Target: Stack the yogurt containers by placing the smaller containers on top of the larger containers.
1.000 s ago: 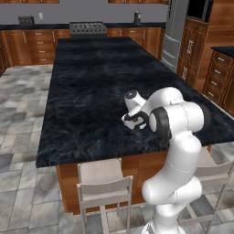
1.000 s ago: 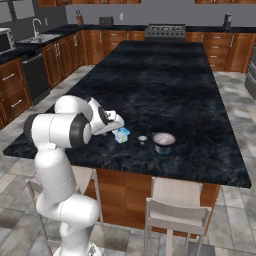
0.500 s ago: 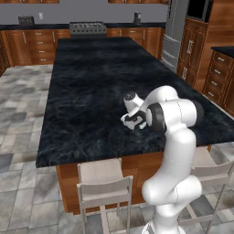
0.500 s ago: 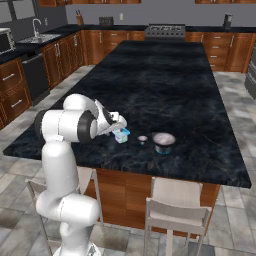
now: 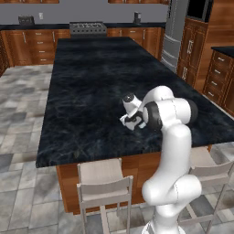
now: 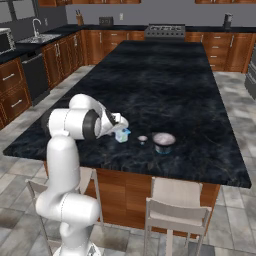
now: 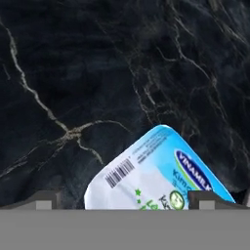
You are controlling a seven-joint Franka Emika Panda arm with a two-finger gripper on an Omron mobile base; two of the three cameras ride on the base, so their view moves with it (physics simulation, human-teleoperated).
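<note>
The smaller container, a squarish white tub with a light-blue and white top (image 7: 158,178), lies on the black marble island just below my hand, and its lid faces the hand camera. My gripper (image 7: 128,200) is open, with one fingertip on each side of the tub and no contact visible. From the right base view the same tub (image 6: 121,135) sits just under the gripper (image 6: 119,128). A larger round yogurt container (image 6: 163,141) stands to its right, with a tiny round item (image 6: 142,139) between them. In the left base view the gripper (image 5: 131,120) hangs low over the counter.
The dark island counter (image 6: 165,80) stretches far back behind the tubs. Its front edge (image 6: 125,167) is close to them. Two stools (image 6: 172,207) stand below the front edge. Cabinets and a stove line the far wall.
The hand has moved in lower over the blue-topped tub, and the forearm has swung in with it. The jaws stayed open. The tubs have not moved.
</note>
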